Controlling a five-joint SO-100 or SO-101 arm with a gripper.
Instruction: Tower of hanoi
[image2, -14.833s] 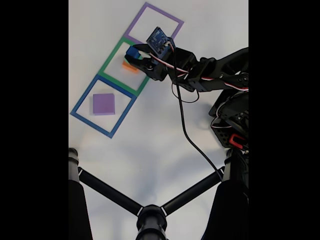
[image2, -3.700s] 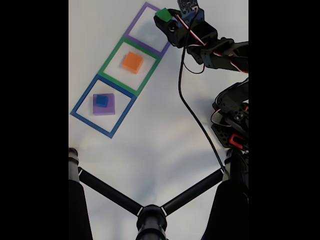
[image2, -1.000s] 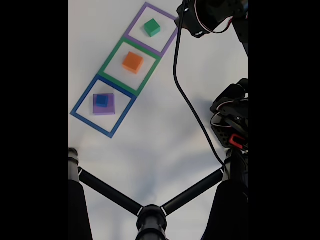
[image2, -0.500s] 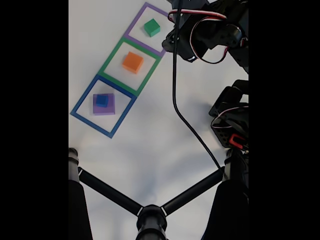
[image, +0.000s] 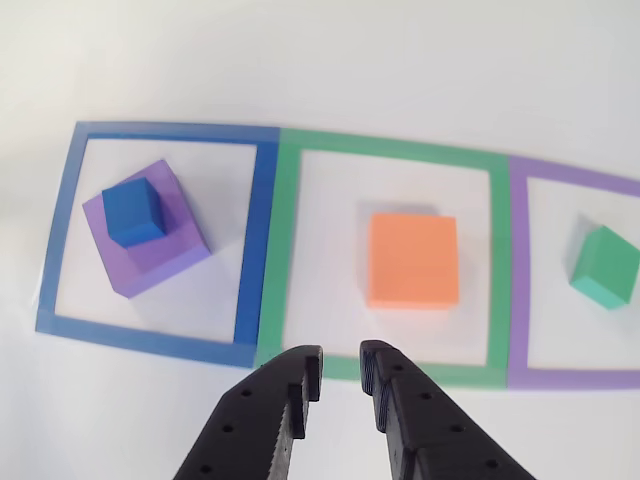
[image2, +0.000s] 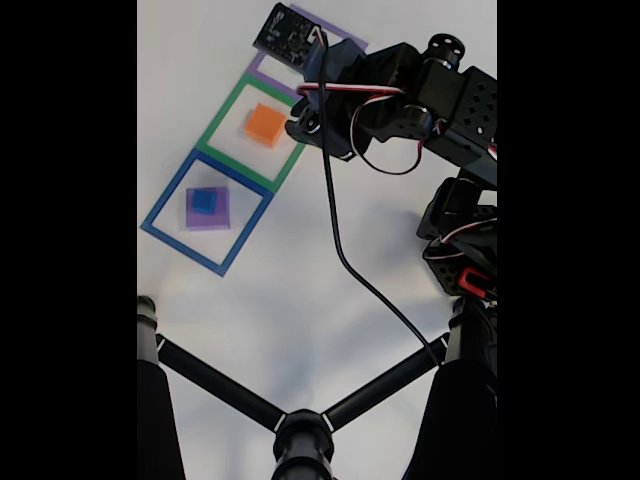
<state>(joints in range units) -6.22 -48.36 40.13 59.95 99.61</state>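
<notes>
Since a moment ago, the empty tool (image: 340, 370), slightly parted, has swung toward the orange block (image: 413, 260).

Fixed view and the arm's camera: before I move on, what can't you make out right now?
- Green block: in the fixed view the arm covers its spot in the purple tape outline.
- Gripper: in the fixed view the arm's own body hides the fingertips; the other view shows a narrow gap and nothing held.
- Purple tape outline: cut off by the right edge in the other view.
- Purple block: the blue block covers part of its top.
</notes>
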